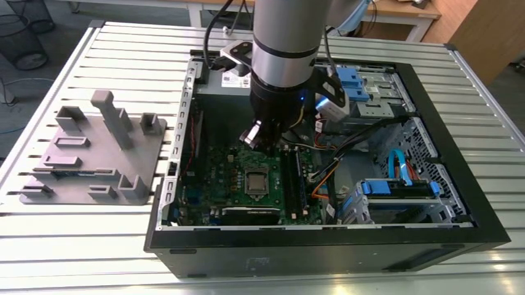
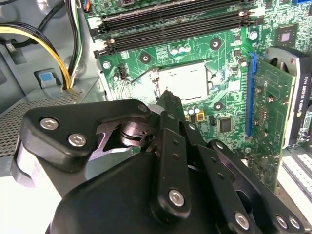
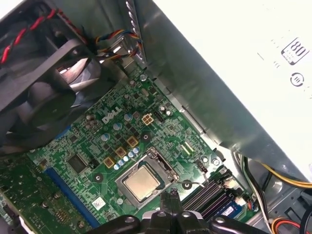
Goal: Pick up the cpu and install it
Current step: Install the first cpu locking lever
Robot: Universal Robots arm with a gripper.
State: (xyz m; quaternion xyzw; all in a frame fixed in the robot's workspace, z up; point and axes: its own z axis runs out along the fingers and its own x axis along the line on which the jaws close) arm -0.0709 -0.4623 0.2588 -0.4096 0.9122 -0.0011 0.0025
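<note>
The black pincer (image 3: 171,199), fingers together and holding nothing, hovers beside the small square silver-grey cpu (image 3: 141,182), which sits in its metal-framed socket (image 3: 146,178) on the green motherboard (image 3: 114,146). Confirm seating flat before pressing.

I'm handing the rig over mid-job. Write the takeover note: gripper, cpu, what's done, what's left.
Gripper: above the motherboard inside the open computer case, fingertips together beside the socket bracket, nothing visibly held.
Cpu: lying flat in the socket, metal top up; also seen in the second wrist view.
Done: cpu picked up and placed in the socket.
Left: confirm it is fully seated; whether the bracket is latched cannot be told.
Grey plastic fixture sits on the table at the exterior view's left.
</note>
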